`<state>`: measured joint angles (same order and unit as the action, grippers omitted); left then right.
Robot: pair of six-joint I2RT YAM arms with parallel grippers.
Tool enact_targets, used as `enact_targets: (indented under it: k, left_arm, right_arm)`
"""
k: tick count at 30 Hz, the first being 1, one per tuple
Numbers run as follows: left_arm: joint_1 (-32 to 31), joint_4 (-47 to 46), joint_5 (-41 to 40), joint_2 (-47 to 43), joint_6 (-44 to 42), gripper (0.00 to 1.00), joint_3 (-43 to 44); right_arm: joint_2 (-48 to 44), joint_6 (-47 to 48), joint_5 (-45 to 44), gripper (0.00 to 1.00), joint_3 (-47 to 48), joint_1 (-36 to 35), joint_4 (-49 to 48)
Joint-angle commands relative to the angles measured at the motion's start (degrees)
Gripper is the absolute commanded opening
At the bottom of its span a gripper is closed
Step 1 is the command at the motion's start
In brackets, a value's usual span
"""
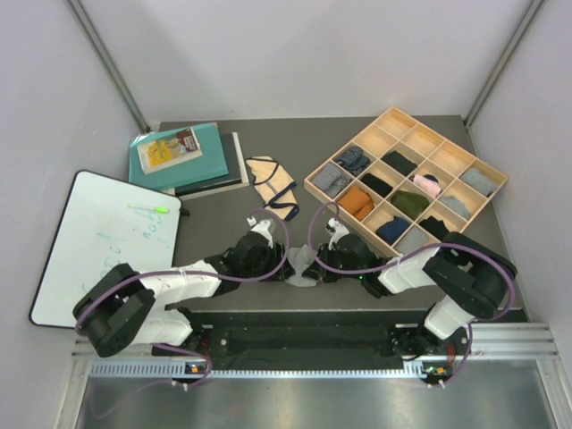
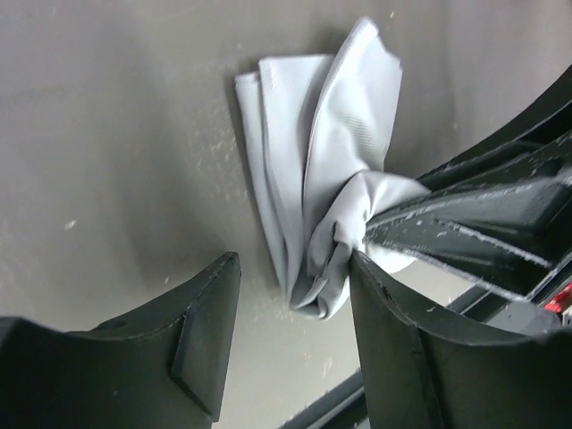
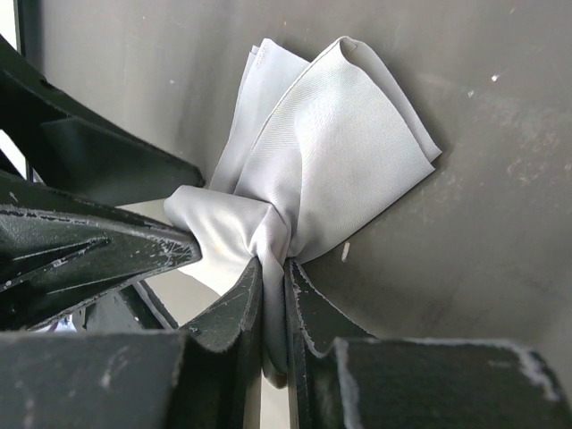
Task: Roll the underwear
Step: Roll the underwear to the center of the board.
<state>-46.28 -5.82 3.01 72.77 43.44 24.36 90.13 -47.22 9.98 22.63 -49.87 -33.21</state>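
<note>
The light-grey underwear lies bunched and folded near the table's front edge, between both grippers. My right gripper is shut on its gathered end; the cloth fans out beyond the gripper. My left gripper is open; in the left wrist view the gripper has its right finger against the lower end of the cloth and its left finger apart from it. The beige underwear with navy edging lies flat farther back.
A wooden compartment tray holding rolled socks and cloths stands at the back right. Stacked books sit at the back left, a whiteboard with a green marker at the left. The table's front edge runs just in front of the grippers.
</note>
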Motion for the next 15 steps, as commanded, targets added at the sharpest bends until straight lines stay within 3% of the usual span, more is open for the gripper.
enact_targets:
  k: [1,9,13,15]
  left_arm:
    - [0.0,-6.8,-0.9,2.1,-0.1,0.57,-1.0]
    - [0.0,-10.6,-0.8,5.8,0.4,0.49,-2.6]
    - [0.1,-15.3,0.9,7.7,0.6,0.38,-3.8]
    - [0.0,-16.7,2.1,9.0,0.9,0.25,-3.9]
  right_arm:
    - [3.9,2.0,-1.8,0.06,-2.2,-0.9,13.8]
    - [3.7,1.9,-1.7,0.06,-2.3,-1.0,13.6]
    - [3.5,1.9,-1.5,0.08,-2.3,-0.9,13.3]
    - [3.1,2.1,-1.6,0.09,-2.2,-0.9,13.7]
